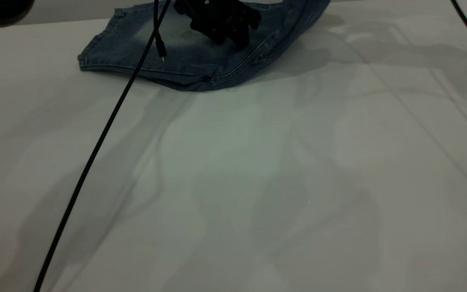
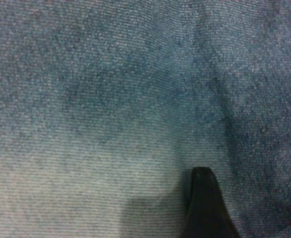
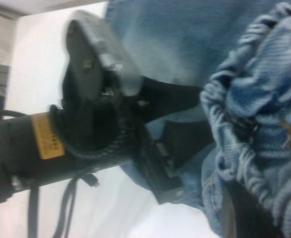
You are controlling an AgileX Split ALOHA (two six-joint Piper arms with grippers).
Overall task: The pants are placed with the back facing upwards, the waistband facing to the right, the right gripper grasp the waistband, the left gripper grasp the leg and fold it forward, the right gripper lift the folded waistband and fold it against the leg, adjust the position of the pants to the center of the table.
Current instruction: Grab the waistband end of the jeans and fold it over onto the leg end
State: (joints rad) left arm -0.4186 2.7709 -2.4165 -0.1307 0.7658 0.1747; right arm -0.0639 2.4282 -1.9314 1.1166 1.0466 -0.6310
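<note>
Pants (image 1: 201, 56) lie directly under the left gripper (image 1: 230, 39), at the far edge of the table (image 1: 258, 182). Denim is doubled over, fold edge on the near side of that gripper, leg hems out to its left in the exterior view. Faded pale patch sits just left of the gripper body. Left gripper is down on the fabric, touching it; can't tell whether it is apart or pinching. Left wrist view is filled with denim weave and a crease, with a black gripper finger tip at the bottom.

Right gripper (image 3: 237, 210) is out of the exterior view. In its own wrist view the gathered elastic waistband (image 3: 245, 99) is bunched up right against it, and it looks clamped on that waistband. On the exterior view the right end of the pants rises off the table, up and away from the left gripper.

Yellow sticker (image 3: 46, 136) on the left gripper body shows in the right wrist view, across the frame from the waistband bunch. Black cable (image 1: 108, 121) runs from near the left gripper diagonally across the table.
</note>
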